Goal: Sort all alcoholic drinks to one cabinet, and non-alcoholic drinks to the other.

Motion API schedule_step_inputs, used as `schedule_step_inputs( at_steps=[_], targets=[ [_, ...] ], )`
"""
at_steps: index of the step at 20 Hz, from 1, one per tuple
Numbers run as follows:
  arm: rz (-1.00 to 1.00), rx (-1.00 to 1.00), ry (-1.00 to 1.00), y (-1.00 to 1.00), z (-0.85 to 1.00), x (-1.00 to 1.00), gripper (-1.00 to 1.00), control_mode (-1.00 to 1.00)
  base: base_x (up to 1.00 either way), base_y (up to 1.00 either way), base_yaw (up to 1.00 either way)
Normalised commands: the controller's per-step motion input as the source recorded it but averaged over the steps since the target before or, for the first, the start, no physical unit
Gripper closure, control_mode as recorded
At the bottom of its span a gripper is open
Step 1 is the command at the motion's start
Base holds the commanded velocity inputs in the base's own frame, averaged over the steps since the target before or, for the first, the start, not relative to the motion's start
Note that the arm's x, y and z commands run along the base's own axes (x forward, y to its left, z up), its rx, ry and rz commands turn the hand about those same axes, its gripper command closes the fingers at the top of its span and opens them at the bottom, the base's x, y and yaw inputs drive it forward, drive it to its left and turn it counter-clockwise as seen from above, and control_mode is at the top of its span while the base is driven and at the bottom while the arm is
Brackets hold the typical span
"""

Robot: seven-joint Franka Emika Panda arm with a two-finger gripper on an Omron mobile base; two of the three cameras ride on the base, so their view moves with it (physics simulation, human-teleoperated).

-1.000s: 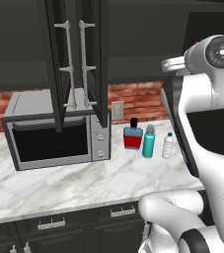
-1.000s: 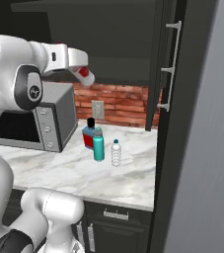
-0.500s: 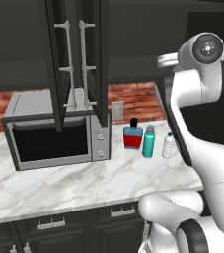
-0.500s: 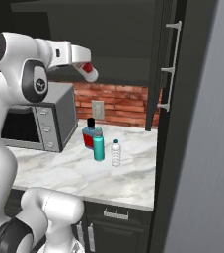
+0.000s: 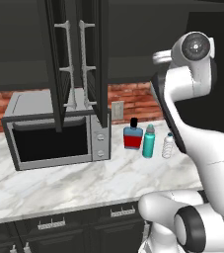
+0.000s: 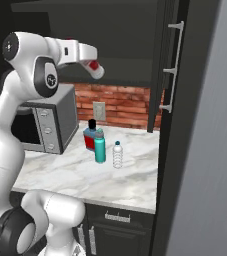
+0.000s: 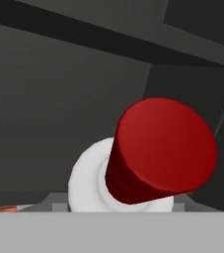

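My gripper (image 6: 88, 63) is shut on the slim white bottle (image 6: 95, 69), one of the alcoholic drinks, and holds it tilted high up in front of the dark open cabinet (image 6: 120, 45). In the hand view its red cap (image 7: 163, 148) and white shoulder (image 7: 86, 183) point back toward the camera. On the marble counter stand the squat blue red-labelled bottle (image 5: 132, 137) (image 6: 89, 138), the teal bottle (image 5: 148, 141) (image 6: 100, 146) and the clear ribbed water bottle (image 5: 168, 146) (image 6: 117, 154), close together. Two black cabinet doors (image 5: 76, 59) with silver bar handles hang open above the microwave.
A grey microwave (image 5: 54, 136) sits on the counter (image 5: 84, 178) at the left, under the open doors. Another tall black door with a bar handle (image 6: 172, 65) stands open at the right. A brick backsplash with a wall outlet (image 5: 117, 109) runs behind the bottles.
The arm has swung a little further toward the cabinet, carrying the white bottle slightly forward and up. The three bottles on the counter have not moved.
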Motion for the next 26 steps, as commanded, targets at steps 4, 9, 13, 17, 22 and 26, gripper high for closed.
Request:
schedule_step_inputs(
  at_steps=[4, 9, 13, 17, 22, 26],
  targets=[
    [0.00, 0.00, -0.01, -0.10, -0.05, 0.34, 1.00, -1.00, 0.00, 0.00, 0.00],
    [0.00, 0.00, -0.01, -0.10, -0.07, 0.32, 1.00, -1.00, 0.00, 0.00, 0.00],
    [0.00, 0.00, 0.00, -0.14, -0.14, 0.32, 1.00, -1.00, 0.00, 0.00, 0.00],
    [0.00, 0.00, 0.00, -0.17, -0.18, 0.29, 1.00, -1.00, 0.00, 0.00, 0.00],
    [0.00, 0.00, 0.00, -0.16, -0.18, 0.31, 1.00, -1.00, 0.00, 0.00, 0.00],
    [0.00, 0.00, 0.00, -0.14, -0.10, 0.35, 1.00, -1.00, 0.00, 0.00, 0.00]
  ],
)
